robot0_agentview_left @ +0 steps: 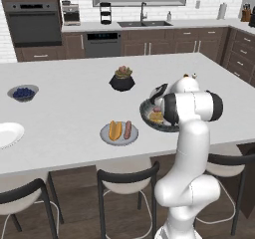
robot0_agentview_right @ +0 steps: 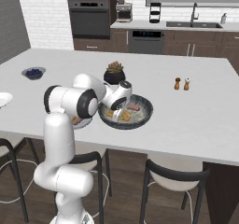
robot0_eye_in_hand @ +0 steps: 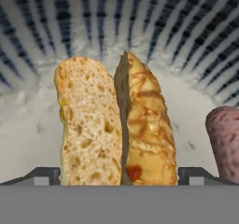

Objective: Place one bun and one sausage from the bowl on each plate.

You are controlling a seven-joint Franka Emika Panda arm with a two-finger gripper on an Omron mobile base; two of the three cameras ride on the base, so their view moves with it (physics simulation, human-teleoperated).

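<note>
On the table [robot0_agentview_left: 64, 108], left to right: the white plate [robot0_agentview_left: 7, 133] bare, the grey plate [robot0_agentview_left: 107, 136] with a bun and sausage, then the bowl [robot0_agentview_right: 142, 113]. In the hand view the hand [robot0_eye_in_hand: 119, 175], fingers apart, straddles the bowl's bun [robot0_eye_in_hand: 114, 120]; its long axis runs straight away from the hand, across the fingers' gap. A sausage [robot0_eye_in_hand: 225, 141] lies just right.

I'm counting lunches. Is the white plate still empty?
Yes, the white plate has nothing on it, while the grey plate already holds a bun and sausage.
</note>
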